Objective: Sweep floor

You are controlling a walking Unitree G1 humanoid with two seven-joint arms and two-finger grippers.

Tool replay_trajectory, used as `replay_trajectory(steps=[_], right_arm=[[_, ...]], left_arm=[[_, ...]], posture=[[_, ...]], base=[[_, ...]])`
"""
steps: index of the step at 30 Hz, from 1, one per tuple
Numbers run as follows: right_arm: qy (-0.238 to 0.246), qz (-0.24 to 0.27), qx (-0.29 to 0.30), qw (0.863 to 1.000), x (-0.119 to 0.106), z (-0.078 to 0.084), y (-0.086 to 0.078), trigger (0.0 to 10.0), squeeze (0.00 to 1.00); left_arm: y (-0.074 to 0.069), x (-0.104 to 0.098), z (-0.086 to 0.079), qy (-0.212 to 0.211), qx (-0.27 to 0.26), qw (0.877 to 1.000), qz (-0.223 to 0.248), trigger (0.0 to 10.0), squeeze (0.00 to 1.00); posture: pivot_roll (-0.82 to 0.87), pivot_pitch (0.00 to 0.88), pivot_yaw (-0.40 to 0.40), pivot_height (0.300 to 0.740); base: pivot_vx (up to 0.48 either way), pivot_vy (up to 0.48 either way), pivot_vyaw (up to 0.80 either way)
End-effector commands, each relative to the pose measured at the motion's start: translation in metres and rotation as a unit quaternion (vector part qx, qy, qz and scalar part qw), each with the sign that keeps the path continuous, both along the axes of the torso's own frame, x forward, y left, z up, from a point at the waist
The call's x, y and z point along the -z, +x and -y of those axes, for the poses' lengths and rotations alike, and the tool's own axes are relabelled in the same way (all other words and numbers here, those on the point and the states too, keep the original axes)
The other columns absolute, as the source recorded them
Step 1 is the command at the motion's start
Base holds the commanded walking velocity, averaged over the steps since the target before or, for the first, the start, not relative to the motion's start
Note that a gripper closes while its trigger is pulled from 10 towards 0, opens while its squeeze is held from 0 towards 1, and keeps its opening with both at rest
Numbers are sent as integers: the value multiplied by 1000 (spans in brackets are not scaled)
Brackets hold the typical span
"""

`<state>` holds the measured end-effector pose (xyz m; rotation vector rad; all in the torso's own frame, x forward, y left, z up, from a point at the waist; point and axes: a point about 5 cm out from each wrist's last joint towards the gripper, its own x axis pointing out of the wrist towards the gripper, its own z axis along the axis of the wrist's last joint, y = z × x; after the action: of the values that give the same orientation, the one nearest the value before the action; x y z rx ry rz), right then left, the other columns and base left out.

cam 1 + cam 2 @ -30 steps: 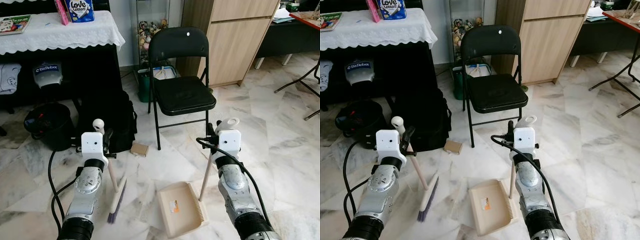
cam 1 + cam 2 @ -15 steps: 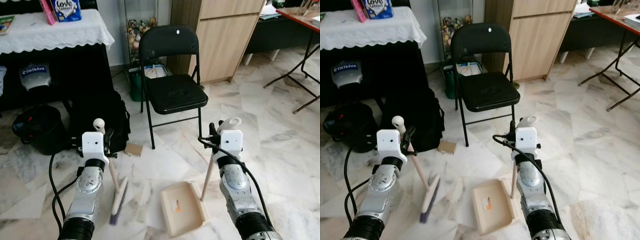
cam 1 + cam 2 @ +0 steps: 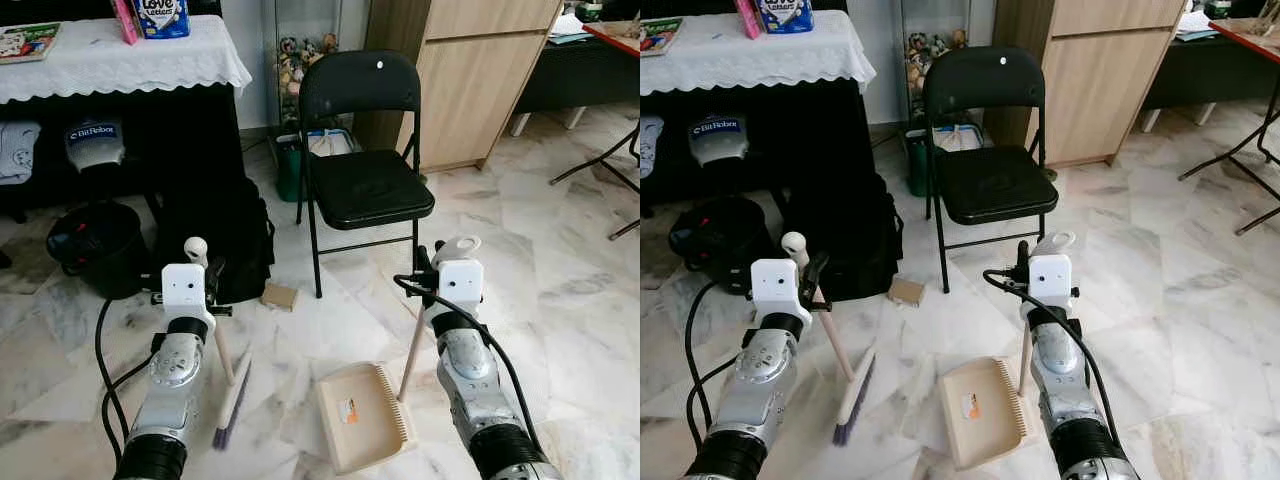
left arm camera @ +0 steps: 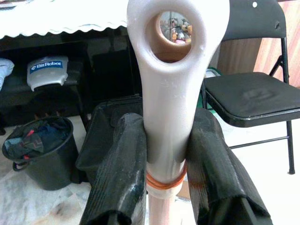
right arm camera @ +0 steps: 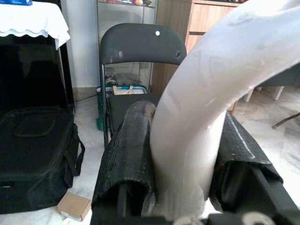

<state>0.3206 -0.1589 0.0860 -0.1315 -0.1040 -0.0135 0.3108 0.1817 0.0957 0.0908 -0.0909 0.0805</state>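
Observation:
My left gripper is shut on the cream handle of a broom; its purple bristles rest on the marble floor at lower left. My right gripper is shut on the pale handle of a beige dustpan, which sits flat on the floor between my arms. A small brown cardboard piece lies on the floor ahead, between the black bag and the chair.
A black folding chair stands just ahead. A black bag and a black bucket sit at left under a table with a white cloth. A wooden cabinet stands behind, with open marble floor to the right.
The camera swung sideways and back, so the scene shifted. Both grippers keep their hold. The broom head sits about where it was a second ago.

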Motion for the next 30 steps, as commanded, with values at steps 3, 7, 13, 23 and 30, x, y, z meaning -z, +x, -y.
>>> replay_trajectory(steps=[3,7,13,23,30], right_arm=[[-2,16,0,1000,-7,1,2,10000,0],[-3,16,0,1000,-7,1,2,10000,0],[-2,14,1,1000,-6,1,2,10000,0],[3,13,2,1000,-6,2,2,10000,0],[0,16,1,1000,-7,1,2,10000,0]], left_arm=[[2,-7,0,-1,-1,1000,18,10000,0],[2,-7,0,-1,-1,1000,19,10000,0],[2,-7,0,-1,-1,1000,19,10000,0],[2,-7,0,-1,-1,1000,19,10000,0],[2,-7,0,-2,-1,1000,19,10000,0]], posture=[[-65,59,-21,740],[-65,59,-21,740],[-65,59,-21,740],[-65,59,-21,740],[-65,59,-21,740]], base=[[275,0,0],[277,0,0],[280,0,0],[281,0,-426],[281,0,0]])
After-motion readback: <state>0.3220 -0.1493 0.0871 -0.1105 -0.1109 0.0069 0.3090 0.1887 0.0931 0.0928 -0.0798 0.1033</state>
